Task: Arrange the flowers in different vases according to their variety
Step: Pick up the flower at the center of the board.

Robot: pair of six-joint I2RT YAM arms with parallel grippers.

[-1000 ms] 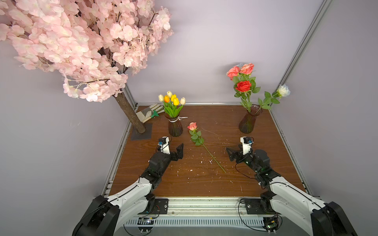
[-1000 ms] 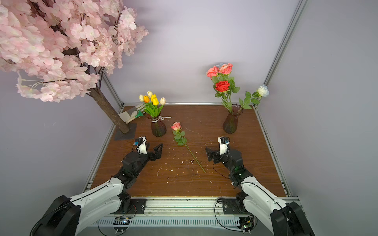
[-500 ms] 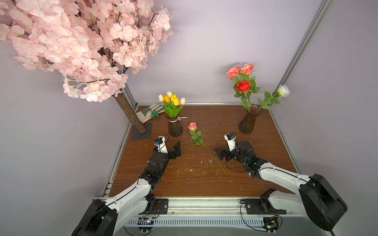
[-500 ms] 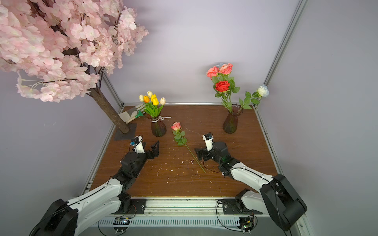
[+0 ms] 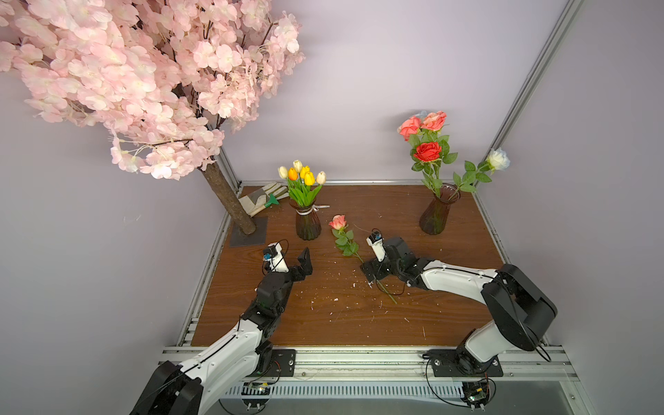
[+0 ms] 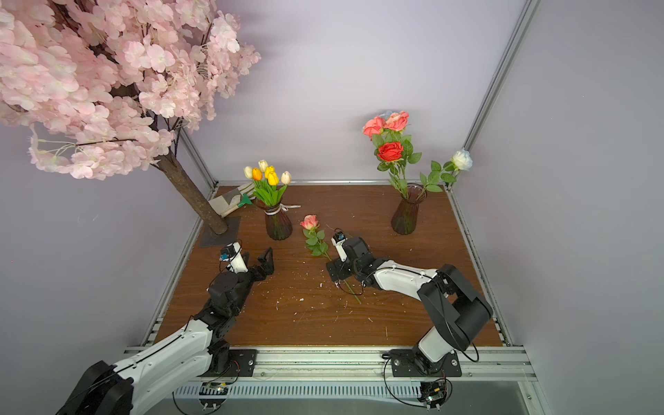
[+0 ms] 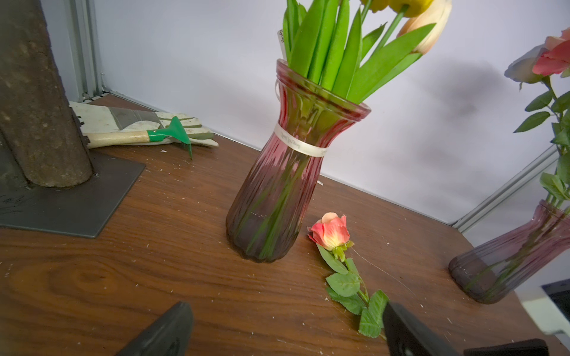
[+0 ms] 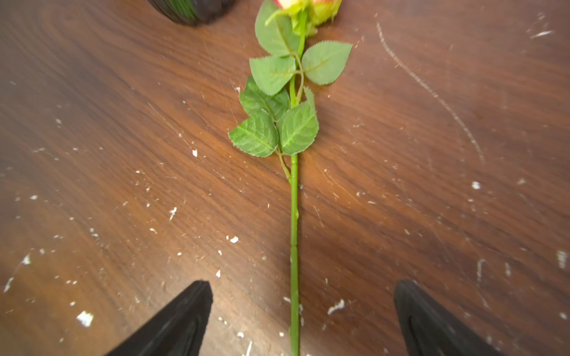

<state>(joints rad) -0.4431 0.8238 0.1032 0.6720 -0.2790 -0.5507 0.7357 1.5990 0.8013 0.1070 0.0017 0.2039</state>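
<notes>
My right tool [image 8: 300,288] is spread wide, with the stem of the 1 loose pink rose [image 5: 346,244] running between its jaws. The rose lies flat on the bench [image 5: 323,323] just beside the ribboned vase [image 5: 308,224]. My left tool [image 7: 287,311] hangs wide and empty near that vase.

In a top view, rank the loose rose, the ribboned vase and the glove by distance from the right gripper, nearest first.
1. Loose rose: on the table, its stem lying inside the open right gripper.
2. Ribboned vase: farther back, toward the left arm's side.
3. Glove: back corner on the left arm's side.
</notes>
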